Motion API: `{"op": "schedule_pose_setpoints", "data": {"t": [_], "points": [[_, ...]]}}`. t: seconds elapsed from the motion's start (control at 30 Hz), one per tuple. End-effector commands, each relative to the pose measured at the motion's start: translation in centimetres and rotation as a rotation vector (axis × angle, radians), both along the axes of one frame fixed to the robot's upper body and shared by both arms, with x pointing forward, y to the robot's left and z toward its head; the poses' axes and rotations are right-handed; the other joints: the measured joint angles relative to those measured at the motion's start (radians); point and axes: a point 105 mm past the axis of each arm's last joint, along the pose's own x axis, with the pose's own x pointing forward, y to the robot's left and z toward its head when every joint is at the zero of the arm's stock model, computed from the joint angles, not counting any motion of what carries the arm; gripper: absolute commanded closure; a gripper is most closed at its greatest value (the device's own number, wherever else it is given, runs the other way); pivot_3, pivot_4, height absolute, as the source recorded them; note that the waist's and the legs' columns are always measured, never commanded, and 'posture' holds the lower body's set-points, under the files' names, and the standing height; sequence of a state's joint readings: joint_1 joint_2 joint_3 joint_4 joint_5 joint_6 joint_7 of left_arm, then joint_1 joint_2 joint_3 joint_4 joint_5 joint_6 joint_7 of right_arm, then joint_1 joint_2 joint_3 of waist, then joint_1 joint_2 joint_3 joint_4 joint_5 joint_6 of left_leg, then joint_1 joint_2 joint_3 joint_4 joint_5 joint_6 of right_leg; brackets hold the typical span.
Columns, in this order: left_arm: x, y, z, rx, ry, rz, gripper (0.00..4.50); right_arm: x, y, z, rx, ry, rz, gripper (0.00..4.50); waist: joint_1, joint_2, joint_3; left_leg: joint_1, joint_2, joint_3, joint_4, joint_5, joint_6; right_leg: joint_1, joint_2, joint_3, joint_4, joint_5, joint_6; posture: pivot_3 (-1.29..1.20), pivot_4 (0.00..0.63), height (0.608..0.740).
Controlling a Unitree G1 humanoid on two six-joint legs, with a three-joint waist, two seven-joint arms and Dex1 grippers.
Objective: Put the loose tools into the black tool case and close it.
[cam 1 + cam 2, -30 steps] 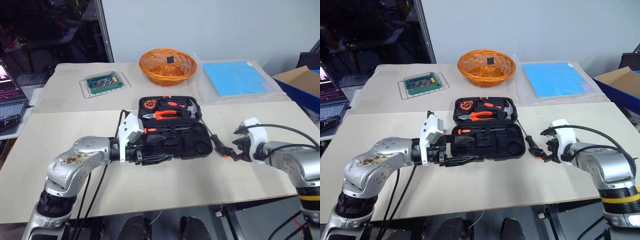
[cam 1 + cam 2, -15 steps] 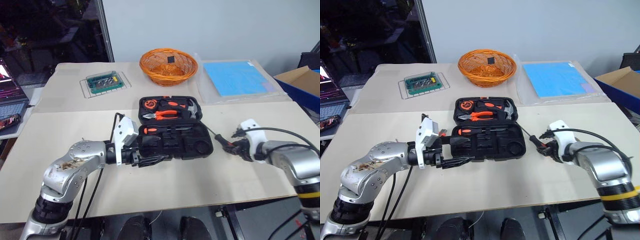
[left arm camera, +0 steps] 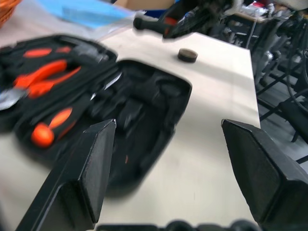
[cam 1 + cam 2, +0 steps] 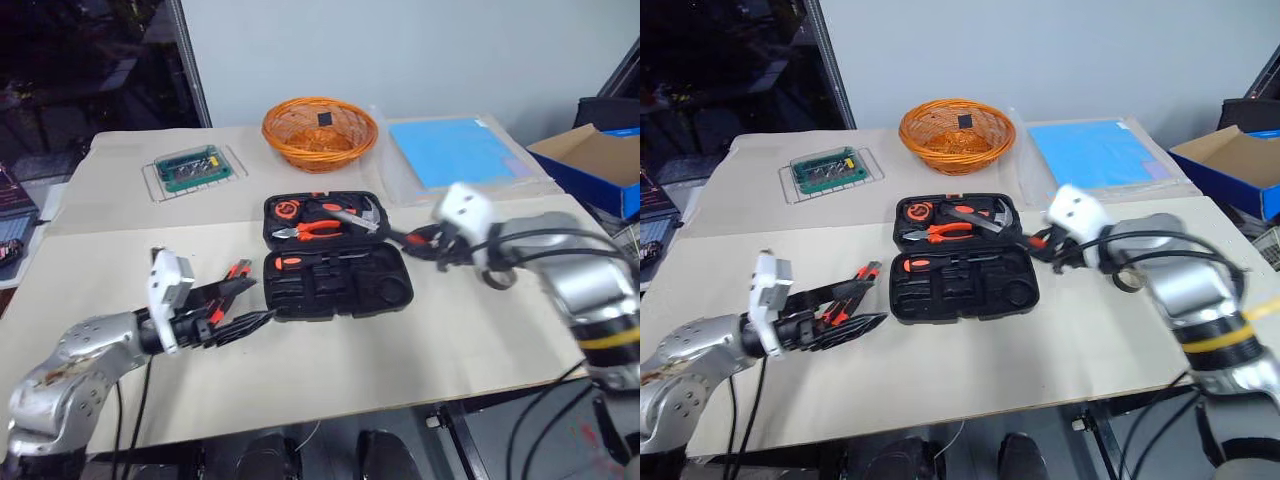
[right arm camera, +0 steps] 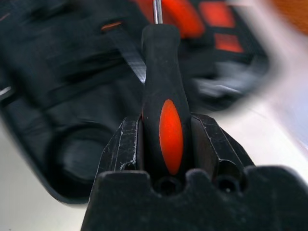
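Tabletop (image 4: 450,340) is looking pale and matte, grey wall behind. Head view: I'm seeing the ribbed black tool case (image 4: 335,255) lying open mid-table, woven orange basket (image 4: 320,131) behind it. Left wrist view: left gripper (image 3: 168,159) is hanging with jaws spread, empty. Right wrist view: right gripper (image 5: 167,144) is clamping a smooth black-and-orange screwdriver (image 5: 163,96) over the case.

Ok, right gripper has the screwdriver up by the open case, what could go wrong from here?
The right gripper pinches the black-and-orange long-shaft screwdriver near the handle's end, so it may pivot or slip during seating. Its shaft reaches over the open black plastic tool case, where it could snag the orange-handled pliers. The open left gripper sits near the case's corner and could nudge it.
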State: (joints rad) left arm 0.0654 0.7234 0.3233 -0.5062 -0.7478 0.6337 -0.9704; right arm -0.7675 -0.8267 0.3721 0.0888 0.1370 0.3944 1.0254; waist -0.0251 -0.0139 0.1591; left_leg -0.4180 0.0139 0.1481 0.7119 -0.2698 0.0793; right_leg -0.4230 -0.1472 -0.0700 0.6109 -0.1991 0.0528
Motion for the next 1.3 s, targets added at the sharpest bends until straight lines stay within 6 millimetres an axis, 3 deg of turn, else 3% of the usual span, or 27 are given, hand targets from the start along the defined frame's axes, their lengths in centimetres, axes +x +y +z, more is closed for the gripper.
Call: {"op": "schedule_pose_setpoints", "data": {"t": [0.03, 0.17, 0.63, 0.7, 0.9, 1.13, 1.17, 1.27, 1.3], "points": [[-0.5, 0.2, 1.3, 0.005, -0.074, -0.016, 0.75, 0.6, 0.6, -0.1, -0.080, -0.035, 0.120, 3.47, 0.014, 0.000, 0.000, 0.000, 0.000, 0.000, 0.000, 0.000, 0.000, -0.001, 0.000, 0.000, 0.000, 0.000, 0.000, 0.00, 0.150, 0.740], [-0.7, 0.2, 1.5, 0.006, -0.083, -0.013, 0.75, 1.3, 0.5, -1.7, -0.146, -0.032, 0.169, 3.47, 0.013, 0.000, 0.000, -0.002, 0.000, 0.000, 0.000, -0.001, -0.002, -0.001, 0.000, -0.001, 0.000, 0.000, 0.000, 0.00, 0.150, 0.740], [-1.0, 0.1, 1.7, 0.021, -0.104, -0.015, 0.75, 3.6, 0.3, -3.4, -0.283, -0.009, 0.248, 3.47, -0.003, 0.001, 0.000, 0.003, 0.001, 0.000, -0.001, -0.002, -0.009, 0.001, 0.000, -0.001, 0.002, 0.000, -0.002, 0.00, 0.150, 0.740], [-1.0, 0.1, 1.8, 0.023, -0.107, -0.014, 0.75, 3.6, 0.4, -3.7, -0.265, 0.028, 0.240, 2.45, -0.006, 0.001, 0.000, 0.003, 0.001, 0.000, -0.001, -0.002, -0.009, 0.001, 0.000, -0.001, 0.003, 0.001, -0.002, 0.00, 0.150, 0.740], [-0.8, 0.3, 1.8, 0.024, -0.106, -0.004, 0.75, 3.1, 0.6, -2.2, -0.182, 0.009, 0.269, 0.49, -0.004, 0.001, 0.000, 0.003, 0.001, -0.001, -0.002, -0.002, -0.009, 0.002, 0.001, -0.002, 0.002, 0.000, -0.003, 0.00, 0.150, 0.740], [-0.2, 0.4, 1.5, 0.015, -0.105, 0.008, 0.75, 1.5, 0.7, 1.7, 0.123, 0.115, 0.245, 0.49, -0.006, 0.002, 0.001, 0.003, 0.001, 0.000, -0.004, -0.002, -0.009, 0.001, 0.001, -0.002, 0.000, -0.001, -0.003, 0.00, 0.150, 0.740], [0.0, 0.4, 1.5, 0.010, -0.107, 0.014, 0.75, 1.8, 1.0, 2.1, 0.207, 0.124, 0.180, 1.00, -0.007, 0.002, 0.001, 0.003, 0.001, 0.000, -0.004, -0.002, -0.009, 0.001, 0.001, -0.002, 0.000, -0.001, -0.003, 0.00, 0.150, 0.740], [0.2, 0.4, 1.5, 0.001, -0.111, 0.024, 0.75, 2.3, 1.4, 2.2, 0.346, 0.119, 0.038, 1.84, -0.013, 0.002, 0.001, 0.003, 0.001, 0.000, -0.005, -0.001, -0.010, 0.000, 0.000, -0.002, 0.001, 0.000, -0.003, 0.00, 0.150, 0.740], [0.2, 0.4, 1.5, 0.000, -0.111, 0.026, 0.75, 2.3, 1.5, 2.1, 0.380, 0.112, 0.001, 2.36, -0.013, 0.002, 0.001, 0.003, 0.001, 0.000, -0.005, -0.002, -0.010, 0.000, 0.000, -0.002, 0.001, 0.000, -0.003, 0.00, 0.150, 0.740]]}}
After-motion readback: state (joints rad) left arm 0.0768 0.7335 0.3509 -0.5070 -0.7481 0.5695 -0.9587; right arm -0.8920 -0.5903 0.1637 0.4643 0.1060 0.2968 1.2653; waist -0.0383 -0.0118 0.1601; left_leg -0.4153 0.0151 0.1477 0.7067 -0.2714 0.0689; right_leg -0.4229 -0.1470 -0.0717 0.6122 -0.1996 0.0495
